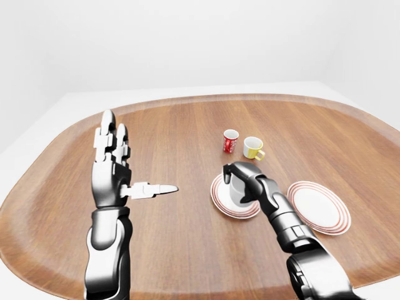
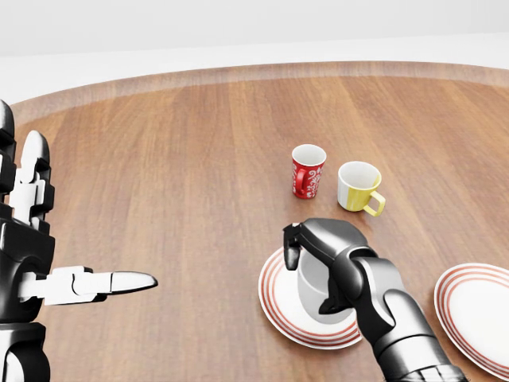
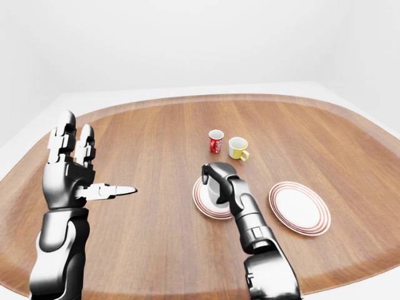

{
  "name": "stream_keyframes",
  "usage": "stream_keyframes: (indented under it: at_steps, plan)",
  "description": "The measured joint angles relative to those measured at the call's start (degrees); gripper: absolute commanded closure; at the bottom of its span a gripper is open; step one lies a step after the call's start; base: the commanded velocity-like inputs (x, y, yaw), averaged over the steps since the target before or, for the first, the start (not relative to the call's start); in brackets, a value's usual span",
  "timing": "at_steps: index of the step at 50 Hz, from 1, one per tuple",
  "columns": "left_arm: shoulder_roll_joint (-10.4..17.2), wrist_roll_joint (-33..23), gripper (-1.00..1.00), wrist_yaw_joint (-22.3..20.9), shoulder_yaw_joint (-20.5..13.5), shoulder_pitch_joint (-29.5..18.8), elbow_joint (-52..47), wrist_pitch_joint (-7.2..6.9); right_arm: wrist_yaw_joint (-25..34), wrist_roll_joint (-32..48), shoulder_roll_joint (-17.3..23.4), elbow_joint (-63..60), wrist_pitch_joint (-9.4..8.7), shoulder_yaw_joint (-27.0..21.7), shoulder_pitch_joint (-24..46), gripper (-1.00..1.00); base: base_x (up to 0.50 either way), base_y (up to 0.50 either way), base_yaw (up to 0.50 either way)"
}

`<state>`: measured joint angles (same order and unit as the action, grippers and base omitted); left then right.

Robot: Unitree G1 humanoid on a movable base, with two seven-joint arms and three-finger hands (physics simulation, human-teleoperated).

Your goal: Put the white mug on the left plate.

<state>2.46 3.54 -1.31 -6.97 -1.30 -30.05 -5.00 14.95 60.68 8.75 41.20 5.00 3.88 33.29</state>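
Observation:
My right hand is shut on the white mug, with the fingers curled over its rim. The mug is over the middle of the left plate, a white plate with red rings. I cannot tell whether the mug rests on the plate or hangs just above it. The right plate lies bare at the head view's right edge. My left hand is open at the left edge, fingers up and thumb pointing right, far from the mug.
A red patterned mug and a yellow mug stand side by side above the left plate in the head view. All sit on a wooden table with a raised rim.

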Motion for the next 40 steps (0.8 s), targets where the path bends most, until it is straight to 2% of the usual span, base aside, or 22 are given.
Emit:
stream_keyframes:
  at_steps: [9,17,40]
  plan:
    - [0.0,0.0,-1.0,0.0,0.0,0.1,-0.1,0.0,-8.4,0.4,-0.1,16.1,0.0,1.2,7.2,1.0,0.0,0.0,0.0]
    - [0.0,0.0,-1.0,0.0,0.1,0.1,-0.2,0.0,-13.4,0.4,-0.5,24.8,0.0,1.8,11.2,1.0,0.0,0.0,0.0]
    - [0.1,0.2,-1.0,0.0,-0.1,-0.2,-0.2,0.0,-20.6,0.6,-2.1,32.9,0.0,2.2,15.6,1.0,0.0,0.0,0.0]
